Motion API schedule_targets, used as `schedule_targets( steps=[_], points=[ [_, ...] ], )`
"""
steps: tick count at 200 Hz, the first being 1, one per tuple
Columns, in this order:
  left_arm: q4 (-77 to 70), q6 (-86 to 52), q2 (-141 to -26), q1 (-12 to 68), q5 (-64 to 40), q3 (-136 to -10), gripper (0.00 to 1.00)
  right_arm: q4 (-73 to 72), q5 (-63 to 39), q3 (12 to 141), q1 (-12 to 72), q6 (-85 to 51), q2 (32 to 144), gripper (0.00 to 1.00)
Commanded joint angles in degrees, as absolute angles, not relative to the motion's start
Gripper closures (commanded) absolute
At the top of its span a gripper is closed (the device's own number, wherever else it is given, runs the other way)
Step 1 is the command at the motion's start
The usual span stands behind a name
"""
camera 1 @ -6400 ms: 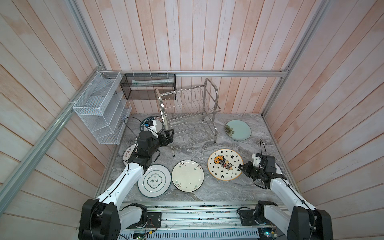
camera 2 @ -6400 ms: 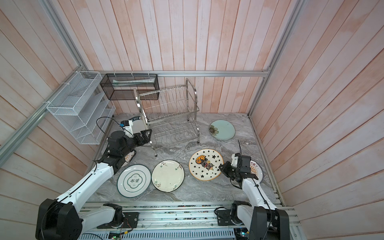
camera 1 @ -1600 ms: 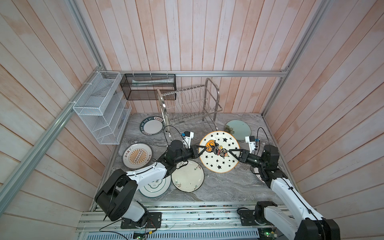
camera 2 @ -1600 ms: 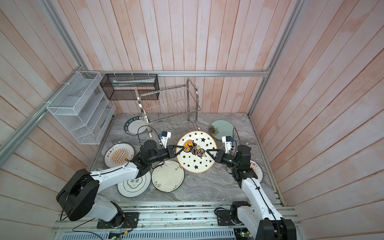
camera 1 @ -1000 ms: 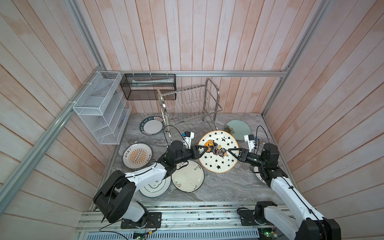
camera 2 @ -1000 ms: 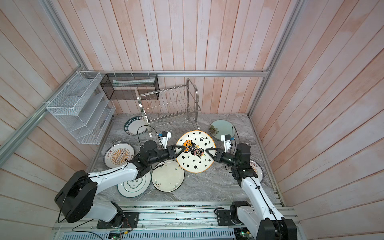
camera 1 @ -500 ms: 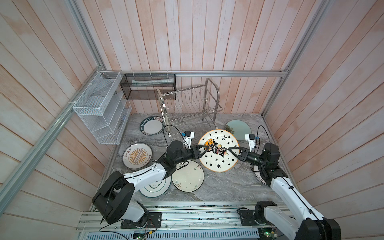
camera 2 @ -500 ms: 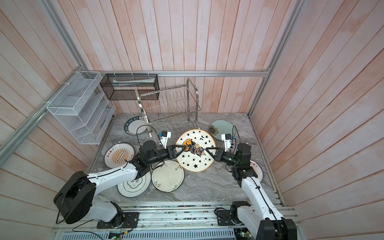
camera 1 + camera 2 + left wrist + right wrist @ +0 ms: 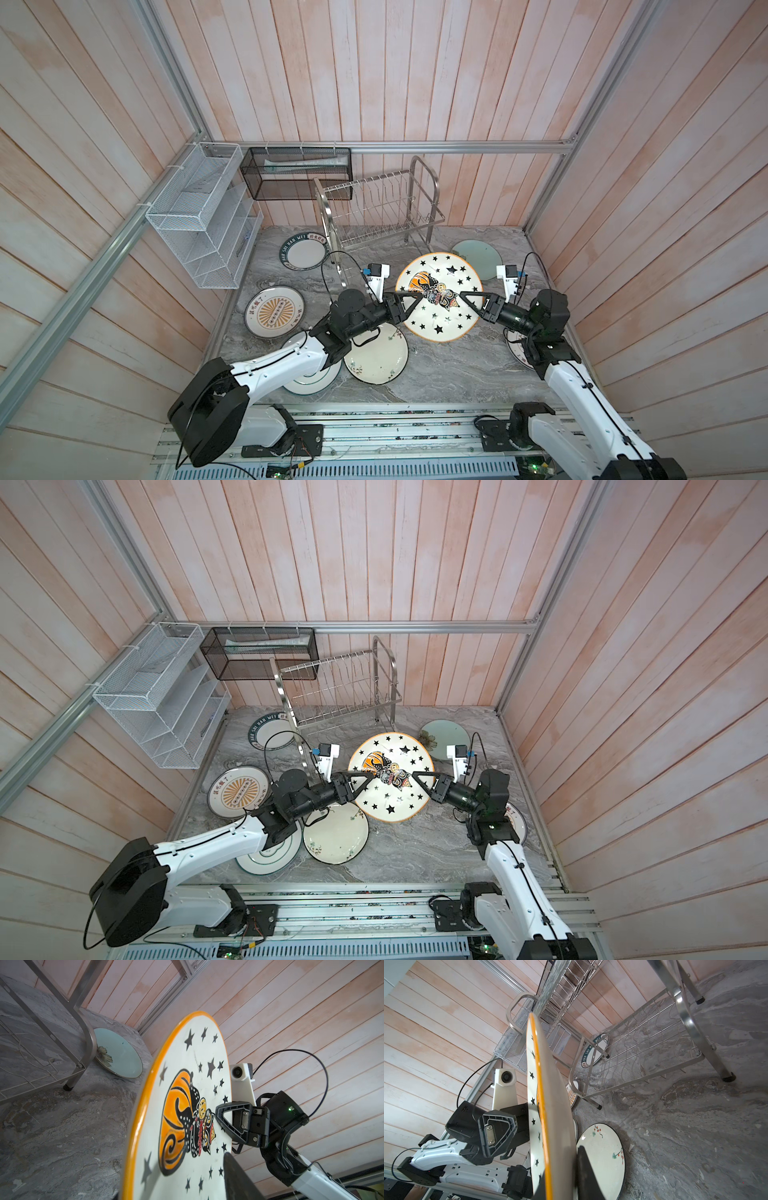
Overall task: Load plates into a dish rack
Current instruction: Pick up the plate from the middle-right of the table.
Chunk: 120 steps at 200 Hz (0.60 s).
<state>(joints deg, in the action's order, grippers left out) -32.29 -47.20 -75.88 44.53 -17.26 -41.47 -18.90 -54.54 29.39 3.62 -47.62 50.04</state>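
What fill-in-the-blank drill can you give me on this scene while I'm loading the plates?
1. The raised plate is printed with black ____.
2. The right gripper is shut on its ____-painted rim.
3. The dish rack holds ____ plates.
4. The flower plate lying by the far right corner is pale ____.
Missing words: stars; orange; no; blue.

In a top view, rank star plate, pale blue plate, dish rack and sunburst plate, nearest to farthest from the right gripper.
1. star plate: held in the right gripper.
2. pale blue plate: just behind, back right.
3. dish rack: back middle.
4. sunburst plate: far left.
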Motion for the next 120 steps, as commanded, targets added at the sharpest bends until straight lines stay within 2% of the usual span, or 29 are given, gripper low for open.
schedule_targets(
  steps=[1, 45, 88, 120],
  points=[
    [-32.1, -44.6, -74.2, 44.9, -15.3, -44.6, 0.5, -26.3, -55.2, 34.1, 3.7, -50.1, 49.7, 1.0],
    [-28.6, -41.4, -74.2, 44.9, -14.1, -49.4, 0.71, -30.1, -54.6, 37.8, 4.0, -51.9, 51.7, 1.0],
    [-27.3, -39.5, -74.6, 44.3, -12.5, -53.1, 1.0, -30.8, -54.0, 42.1, 4.8, -51.3, 54.0, 1.0],
    [-27.1, -39.5, -75.5, 42.9, -12.3, -55.9, 1.0, -30.3, -53.0, 44.6, 6.8, -49.6, 55.3, 1.0]
  ],
)
